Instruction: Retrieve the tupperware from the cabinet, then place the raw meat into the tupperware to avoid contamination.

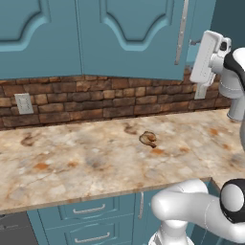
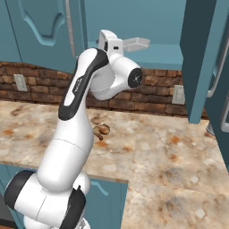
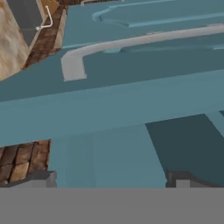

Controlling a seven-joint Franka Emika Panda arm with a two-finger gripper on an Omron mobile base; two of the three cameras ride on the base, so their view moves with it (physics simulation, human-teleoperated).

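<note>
No brand, label or writing can be read anywhere. The tupperware (image 2: pixel 137 43) is a shallow, pale translucent tray sitting on the shelf (image 2: pixel 161 53) of the open cabinet (image 2: pixel 197 58), in the upper middle of the right base view; its left end is hidden behind the robot's hand. The raw meat (image 1: pixel 149 139) is a small curled brown-and-tan lump lying on the marbled table (image 1: pixel 72 162), near the centre of the left base view, well apart from the tupperware. In the hand view the gripper (image 3: pixel 111 178) stands with its fingertips wide apart at the bottom, holding nothing, facing the teal cabinet door edge and a silver bar handle (image 3: pixel 131 43). Its fingertips (image 3: pixel 181 179) are cut off by the frame's lower band.
</note>
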